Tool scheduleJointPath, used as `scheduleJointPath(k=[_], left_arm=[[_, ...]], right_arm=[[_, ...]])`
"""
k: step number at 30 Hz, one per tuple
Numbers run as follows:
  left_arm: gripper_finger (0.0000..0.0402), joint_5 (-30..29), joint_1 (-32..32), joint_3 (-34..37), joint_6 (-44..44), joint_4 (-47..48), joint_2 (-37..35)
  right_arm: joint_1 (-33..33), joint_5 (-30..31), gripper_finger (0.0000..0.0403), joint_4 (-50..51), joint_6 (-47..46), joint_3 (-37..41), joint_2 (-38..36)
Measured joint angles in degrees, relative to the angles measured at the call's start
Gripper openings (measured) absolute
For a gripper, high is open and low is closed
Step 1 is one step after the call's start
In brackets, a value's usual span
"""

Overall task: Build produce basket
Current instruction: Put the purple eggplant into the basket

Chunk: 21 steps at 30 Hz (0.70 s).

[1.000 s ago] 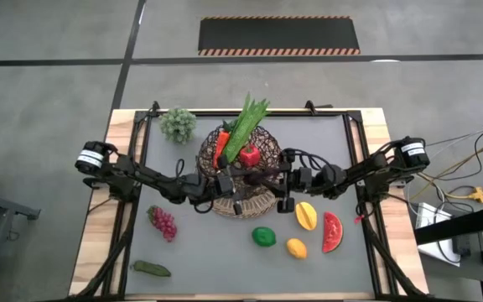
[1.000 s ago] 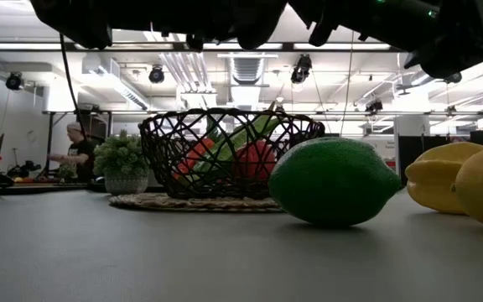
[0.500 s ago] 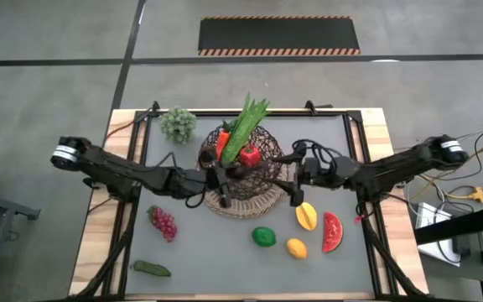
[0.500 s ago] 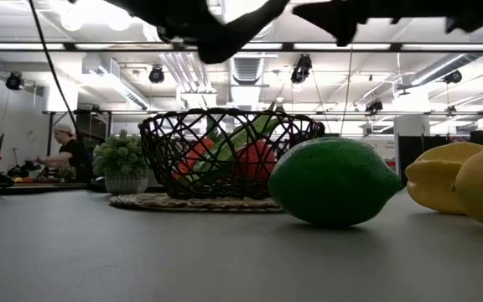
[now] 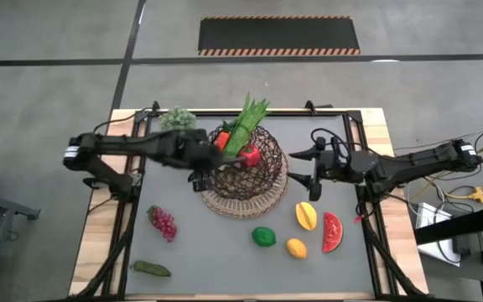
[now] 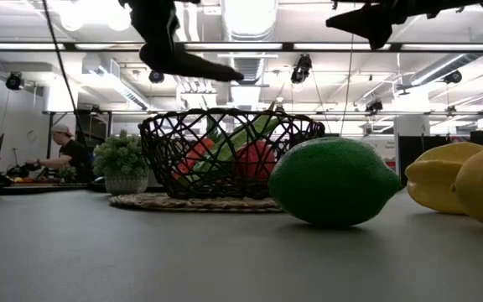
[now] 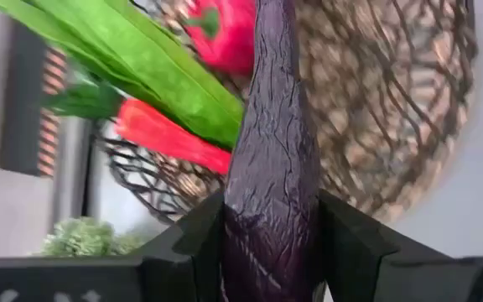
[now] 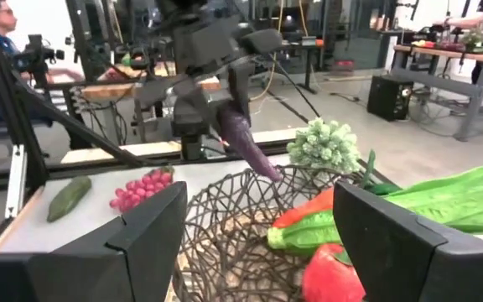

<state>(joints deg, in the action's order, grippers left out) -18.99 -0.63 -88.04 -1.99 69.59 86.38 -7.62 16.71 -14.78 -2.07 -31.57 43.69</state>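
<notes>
The basket (image 5: 246,180), dark wire weave on a tan rim, stands mid-table. It holds a carrot (image 5: 222,139), a red pepper (image 5: 249,154) and long green leaves (image 5: 247,120). My left gripper (image 5: 198,161) is above the basket's left edge, shut on a long dark purple eggplant (image 7: 271,143). The eggplant also shows in the low view (image 6: 195,67) and the right wrist view (image 8: 246,143). My right gripper (image 5: 298,166) is open and empty, just right of the basket. Grapes (image 5: 162,222), lime (image 5: 264,236), lemon (image 5: 296,248), mango (image 5: 306,216) and a watermelon slice (image 5: 332,232) lie on the table. My left gripper pinches the eggplant's thicker end (image 7: 271,239) between its two fingers (image 7: 195,239). The eggplant runs forward along the fingers and past them. It slants down toward the basket, and its thin tip (image 6: 237,77) is above the rim and clear of it.
A pale bushy clump (image 5: 177,118) stands at the far left, behind my left arm. A small green vegetable (image 5: 151,268) lies near the front left corner. A black frame runs along the table's sides. A person (image 6: 67,151) is in the room beyond.
Both grippers have moved away from the basket's near side. My left gripper has gone toward the table's far left with the eggplant, to above the basket's left edge. My right gripper has drawn back toward the right and far side.
</notes>
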Motion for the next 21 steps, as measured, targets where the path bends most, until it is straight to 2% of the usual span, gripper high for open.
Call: scheduleJointPath(k=[3, 5, 12, 21], left_arm=[[0.0136, 6.9, 4.4, -6.0, 4.7, 8.3, 4.9], [0.0136, 9.4, 7.4, -8.8, 7.1, 11.4, 7.7], [0.0137, 9.7, 14.6, -9.9, 14.7, 12.9, 15.4], [0.0137, 10.0, 15.2, -9.1, 16.9, 13.0, 19.6]], right_arm=[[0.0, 0.0, 0.0275, 0.0, 0.1, 0.0, 0.9], [0.0, 0.0, 0.0272, 0.1, 0.1, 0.1, 1.6], [0.0, 0.0, 0.0272, 1.4, -0.4, 0.1, 5.2], [0.0, 0.0, 0.0265, 1.3, -0.4, 0.1, 7.4]])
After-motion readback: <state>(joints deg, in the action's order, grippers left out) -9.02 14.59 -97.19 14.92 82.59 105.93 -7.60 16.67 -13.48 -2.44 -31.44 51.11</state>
